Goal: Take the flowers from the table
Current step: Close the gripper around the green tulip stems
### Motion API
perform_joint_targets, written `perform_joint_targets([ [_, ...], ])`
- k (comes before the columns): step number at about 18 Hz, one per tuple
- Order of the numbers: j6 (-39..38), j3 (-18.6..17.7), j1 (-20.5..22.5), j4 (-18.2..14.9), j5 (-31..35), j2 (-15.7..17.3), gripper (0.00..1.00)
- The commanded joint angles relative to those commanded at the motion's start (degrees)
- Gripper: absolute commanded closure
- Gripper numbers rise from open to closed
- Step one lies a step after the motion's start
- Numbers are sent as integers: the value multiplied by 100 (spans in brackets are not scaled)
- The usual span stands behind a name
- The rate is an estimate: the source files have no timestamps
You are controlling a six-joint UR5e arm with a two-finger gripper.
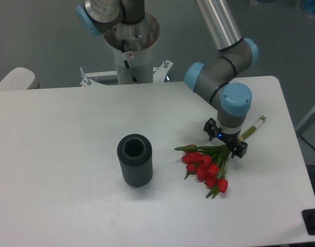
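hovering pincer [226, 145] over flowers [206, 167], table [59, 154]

The arm [219, 31] has silver-grey tubes, dark grey joints and light blue round caps. Its small black gripper [226, 141] shows a blue light. A black cable runs down the white base [131, 56].

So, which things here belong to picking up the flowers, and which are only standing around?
Belonging to the job:
- flowers, lying on the table
- gripper, down over the stems

Only standing around:
- dark ribbed cylinder, upright, left of the flowers, apart from them
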Motion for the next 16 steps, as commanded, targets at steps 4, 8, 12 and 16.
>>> perform_joint_targets([
  [4, 0, 62, 0, 0, -44, -9, 68],
  [8, 0, 149, 9, -9, -114, -26, 74],
  [12, 0, 316, -9, -26, -158, -35, 75],
  [16, 9, 623, -88, -79, -298, -9, 75],
])
